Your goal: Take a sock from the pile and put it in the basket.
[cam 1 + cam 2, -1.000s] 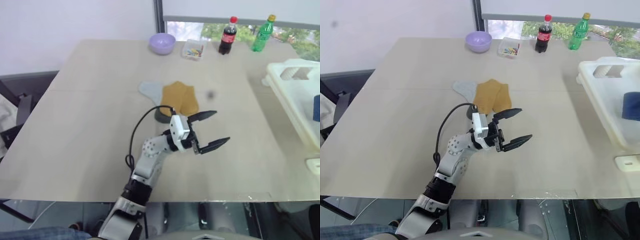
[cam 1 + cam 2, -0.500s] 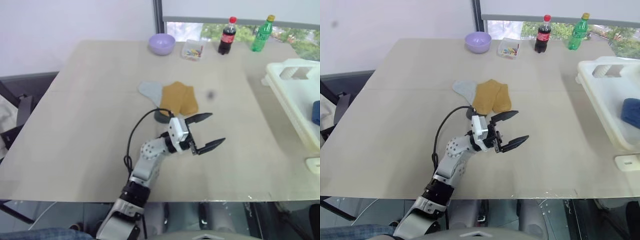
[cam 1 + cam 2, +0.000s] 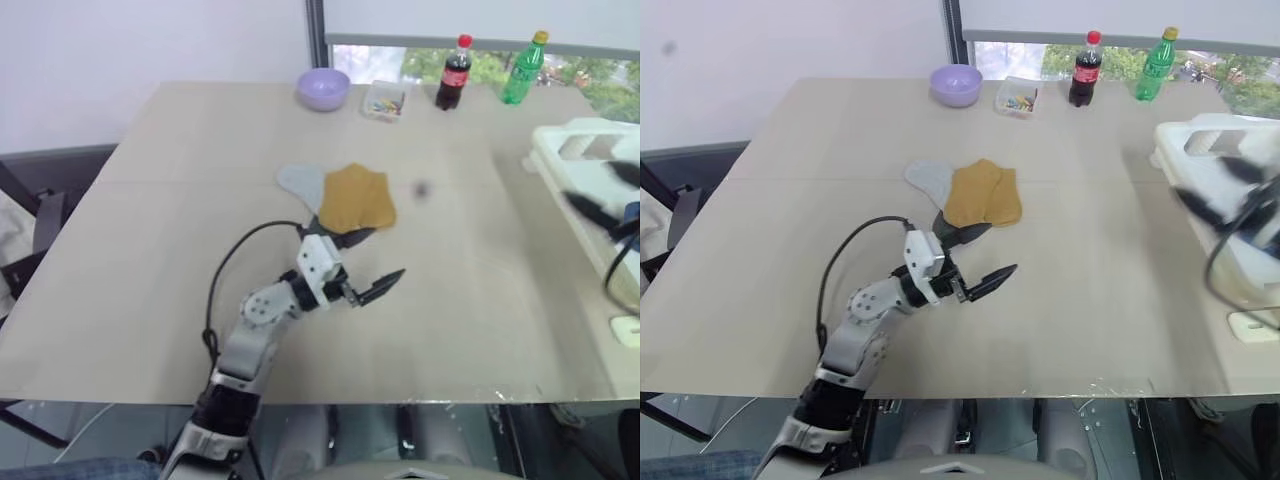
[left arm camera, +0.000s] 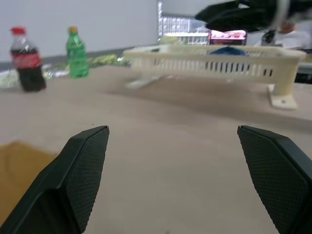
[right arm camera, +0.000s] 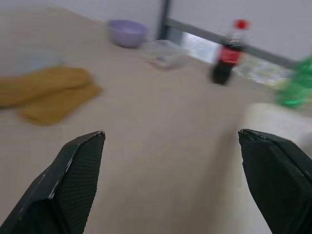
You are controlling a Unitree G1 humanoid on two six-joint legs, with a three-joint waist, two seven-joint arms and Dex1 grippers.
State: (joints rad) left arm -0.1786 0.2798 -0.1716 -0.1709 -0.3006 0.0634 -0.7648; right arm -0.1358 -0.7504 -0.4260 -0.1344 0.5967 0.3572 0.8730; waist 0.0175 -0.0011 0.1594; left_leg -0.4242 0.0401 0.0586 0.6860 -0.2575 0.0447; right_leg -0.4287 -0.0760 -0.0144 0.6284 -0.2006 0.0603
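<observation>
Between the wide-spread black fingers of the left gripper [image 3: 362, 265] lies only bare tabletop; nothing is held. One finger reaches toward the near edge of the sock pile [image 3: 345, 196], the other points out over the open wood toward the robot's right. That gripper hovers low over the table [image 3: 150, 230], just in front of the pile, with a black cable looping from its wrist.

Over at the right edge, the right gripper [image 3: 1218, 190] is a dark blur above the white basket [image 3: 580, 150], and its wrist view shows both fingers [image 5: 73, 180] spread far apart with nothing between them.

Socks in the pile are mustard-yellow on top, with a pale grey one peeking out on the left side and a dark one at the near edge. A blue sock [image 4: 228, 49] sits inside the basket, seen above the slotted wall.

Along the far edge of the table stand a lilac bowl [image 3: 323, 87], a small clear tray [image 3: 385, 100] of coloured bits, a cola bottle [image 3: 454, 72] and a green bottle [image 3: 524, 68].
</observation>
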